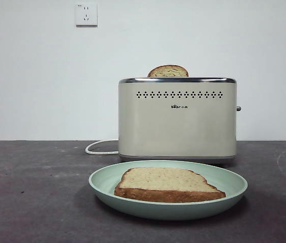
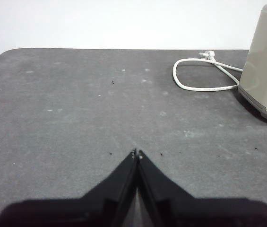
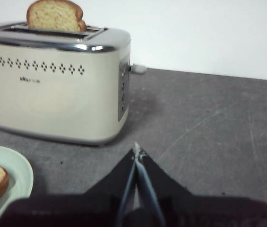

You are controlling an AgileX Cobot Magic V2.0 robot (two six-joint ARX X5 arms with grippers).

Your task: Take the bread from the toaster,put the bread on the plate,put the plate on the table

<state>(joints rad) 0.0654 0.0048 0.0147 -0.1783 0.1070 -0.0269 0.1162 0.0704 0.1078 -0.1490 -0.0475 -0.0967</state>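
1. The left gripper [image 2: 137,153] is hovering with jaws pressed together over the scuffed matte table [image 1: 31,202].
2. A white cord [image 1: 99,148] is curling beside the boxy cream toaster [image 1: 177,119].
3. The bread [image 1: 167,184], flat, speckled, dark-crusted, is lying on the round mint plate [image 1: 105,183].
4. The right gripper [image 3: 138,153] is waiting closed, empty.

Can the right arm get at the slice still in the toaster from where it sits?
Probably yes: the second slice stands proud of the toaster, nothing lies between it and the right gripper, whose jaws are shut and would need opening.
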